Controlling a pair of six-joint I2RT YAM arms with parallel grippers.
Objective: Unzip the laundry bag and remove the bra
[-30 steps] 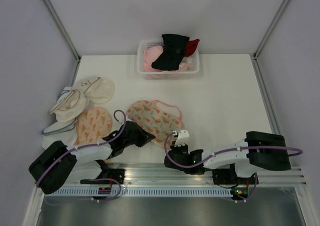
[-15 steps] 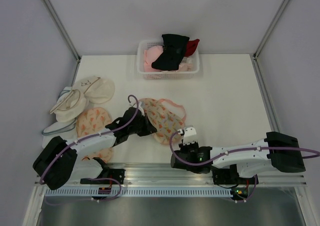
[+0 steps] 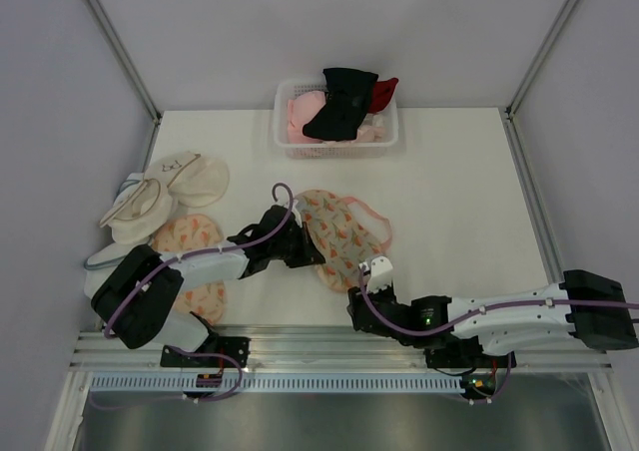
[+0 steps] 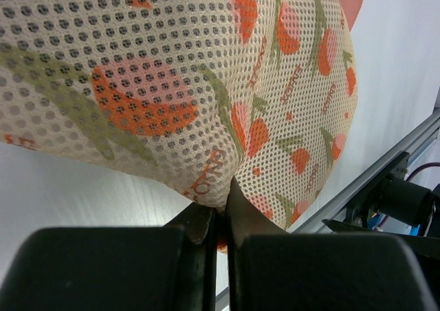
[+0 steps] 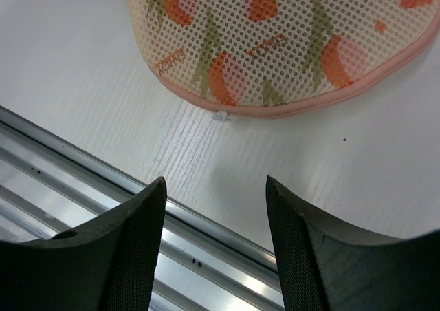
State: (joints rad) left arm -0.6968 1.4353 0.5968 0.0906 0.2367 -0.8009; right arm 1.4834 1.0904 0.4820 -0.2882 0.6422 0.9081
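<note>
1. The left claw is clamped shut on a fold of the printed mesh bag, pinching it at its left edge. The bag is bunched and partly lifted near the middle of the tabletop.
2. The right claw hangs with its fingers spread wide and nothing between them. It sits just short of the bag's near edge, above the strip of tabletop between the bag and the front rail.
3. The pink edging runs unbroken along the edge facing the right wrist camera. A small pale tab sits against it and may be the zip pull, though it is too small to be sure.
4. The bra is not in sight. The mesh shows no dark shape through it, so the bra is presumably inside the closed bag.
5. The far basket holds black, pink and red garments, and other pouches are heaped at the left. All of them lie well apart from the work.
6. The step in hand appears to be the unzipping, with one arm anchoring the fabric and the other lining up on the zip.
7. The next move calls for the right claw to drop onto that tab and close on it. It should then draw the tab along the edging while the left grip holds the bag against the pull.
</note>
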